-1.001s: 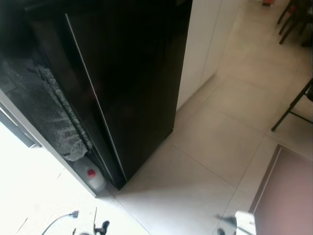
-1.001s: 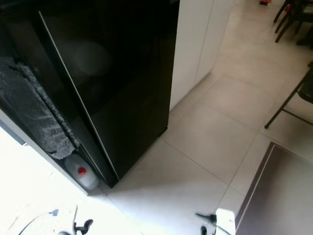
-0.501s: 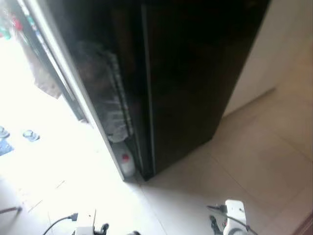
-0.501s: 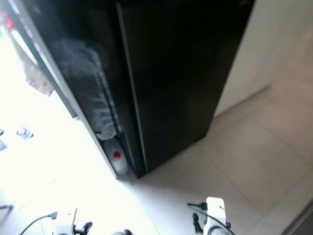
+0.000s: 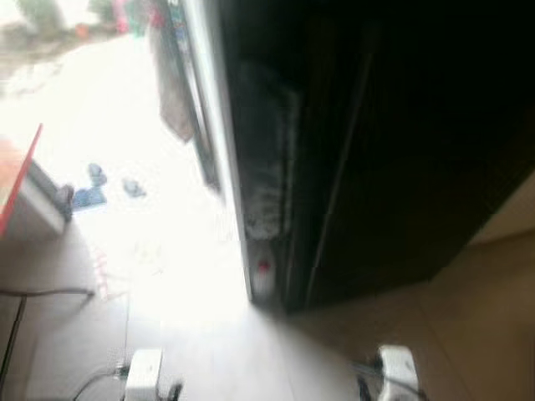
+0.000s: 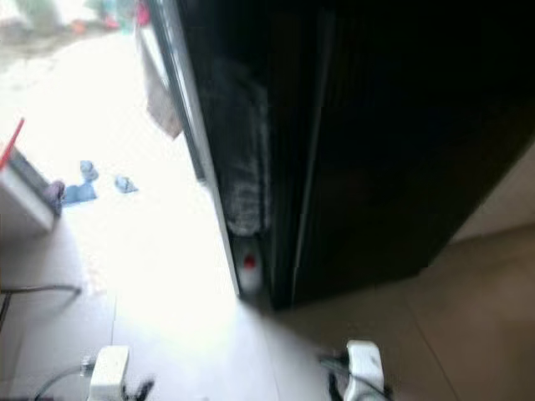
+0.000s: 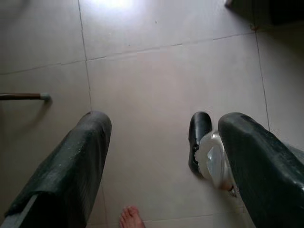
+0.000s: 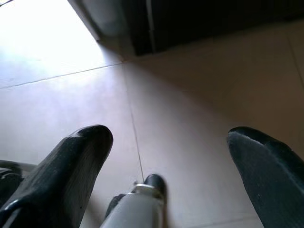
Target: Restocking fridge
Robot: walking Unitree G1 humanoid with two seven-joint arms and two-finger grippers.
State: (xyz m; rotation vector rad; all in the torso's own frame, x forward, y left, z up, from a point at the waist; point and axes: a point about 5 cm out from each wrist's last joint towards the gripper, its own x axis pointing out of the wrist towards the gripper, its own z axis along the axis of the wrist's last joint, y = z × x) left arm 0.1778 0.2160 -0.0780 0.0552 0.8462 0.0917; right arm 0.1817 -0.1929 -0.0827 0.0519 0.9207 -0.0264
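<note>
The tall black fridge point(image 5: 393, 142) fills the right half of the blurred head views, its doors closed. Both arms hang low: the left forearm point(image 5: 144, 374) and right forearm point(image 5: 394, 370) show as white ends at the bottom edge. In the left wrist view my left gripper point(image 7: 166, 124) is open over bare floor tiles, nothing between its fingers point(image 7: 76, 161). My right gripper point(image 8: 170, 138) is open too, pointing at the floor just before the fridge's base point(image 8: 199, 23). No items to stock can be seen.
A grey padded sheet point(image 5: 266, 159) and a white bottle with a red cap point(image 5: 262, 274) sit in the gap left of the fridge. A bright doorway floor point(image 5: 142, 217) lies left. A person's bare toes point(image 7: 130, 217) and my own foot point(image 7: 199, 142) are below.
The whole picture has swung left: the fridge now sits on the right and the sunlit doorway has come into view. The camera turned; nothing in the scene moved.
</note>
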